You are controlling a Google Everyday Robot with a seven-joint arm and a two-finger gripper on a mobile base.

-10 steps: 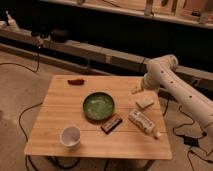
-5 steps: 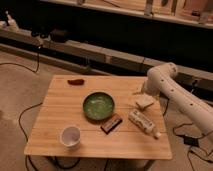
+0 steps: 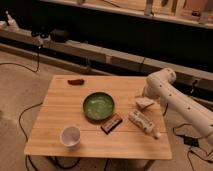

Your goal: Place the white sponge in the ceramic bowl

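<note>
The white sponge (image 3: 144, 103) lies flat on the wooden table (image 3: 60, 105) near its right edge. The ceramic bowl (image 3: 98, 106), green and glossy, sits in the middle of the table, left of the sponge and apart from it. My gripper (image 3: 144, 96) is at the end of the white arm (image 3: 167, 92), which reaches in from the right. The gripper is right over the sponge's far side. I cannot tell whether it touches the sponge.
A white labelled bottle (image 3: 143, 123) lies on its side in front of the sponge. A dark brown bar (image 3: 111, 123) lies beside the bowl. A white cup (image 3: 70, 135) stands at the front left. A small red item (image 3: 75, 81) lies at the back left. Cables run on the floor.
The arm has lowered and its elbow has dropped toward the table's right edge, bringing the gripper down closer above the sponge's spot. The sponge, bowl and other items have not moved.
</note>
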